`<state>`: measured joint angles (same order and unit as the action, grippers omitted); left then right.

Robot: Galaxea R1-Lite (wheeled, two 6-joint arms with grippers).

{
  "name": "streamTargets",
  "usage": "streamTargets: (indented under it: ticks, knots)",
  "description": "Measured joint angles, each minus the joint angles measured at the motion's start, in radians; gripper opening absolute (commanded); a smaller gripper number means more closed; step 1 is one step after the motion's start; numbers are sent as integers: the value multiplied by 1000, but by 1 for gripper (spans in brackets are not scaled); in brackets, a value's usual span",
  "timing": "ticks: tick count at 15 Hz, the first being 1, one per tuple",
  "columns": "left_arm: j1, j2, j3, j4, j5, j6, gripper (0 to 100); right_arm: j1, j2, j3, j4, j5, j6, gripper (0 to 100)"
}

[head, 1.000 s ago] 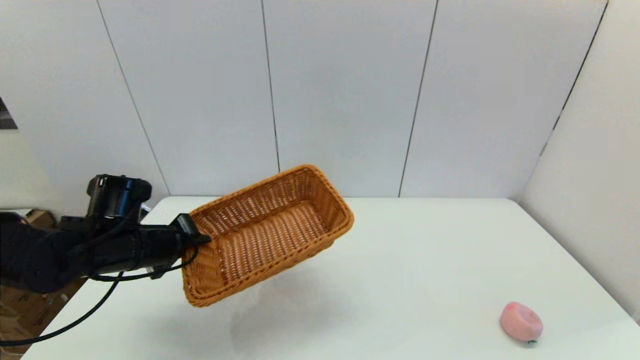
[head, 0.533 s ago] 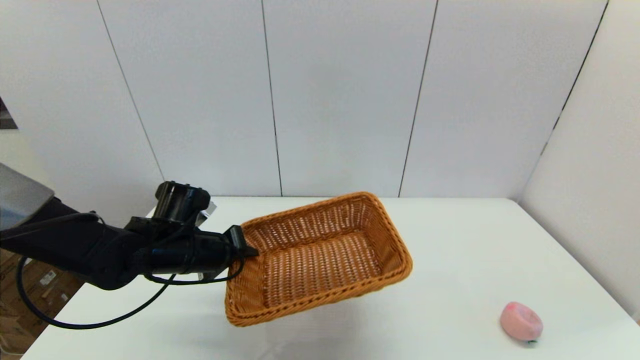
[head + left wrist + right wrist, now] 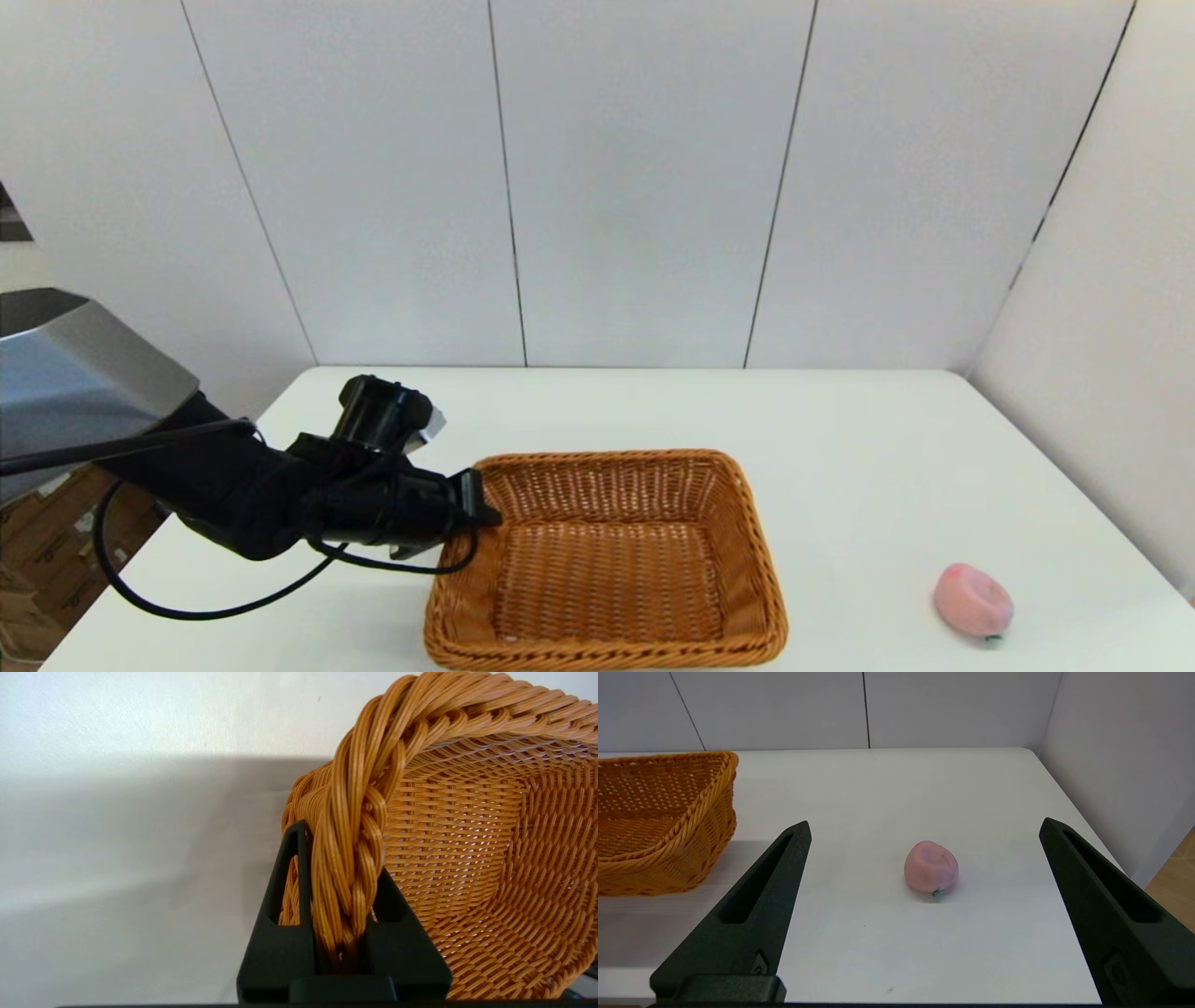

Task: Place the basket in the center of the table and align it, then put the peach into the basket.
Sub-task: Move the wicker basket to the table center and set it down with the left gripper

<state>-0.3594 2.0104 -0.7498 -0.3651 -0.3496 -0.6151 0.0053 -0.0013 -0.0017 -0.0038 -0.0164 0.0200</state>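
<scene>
Left hand (image 3: pixel 481 513) pinches basket (image 3: pixel 607 560) rim (left end); peach (image 3: pixel 973 600) well apart.

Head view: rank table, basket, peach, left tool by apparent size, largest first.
1. table
2. basket
3. left tool, clamped on the basket's rim; only its visible black tip counted
4. peach

Tool tip and peach look close in size, so their order is unsure.
</scene>
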Motion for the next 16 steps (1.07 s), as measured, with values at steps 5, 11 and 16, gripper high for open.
streamTargets:
  ticks: [5, 11, 16]
  knots:
    - [2, 55, -22, 0, 9, -4, 0, 0, 0, 0, 0, 0, 0, 100]
    - [4, 97, -42, -4, 34, -28, 0, 0, 0, 0, 0, 0, 0, 100]
    - [3, 97, -42, -3, 34, -25, 0, 0, 0, 0, 0, 0, 0, 100]
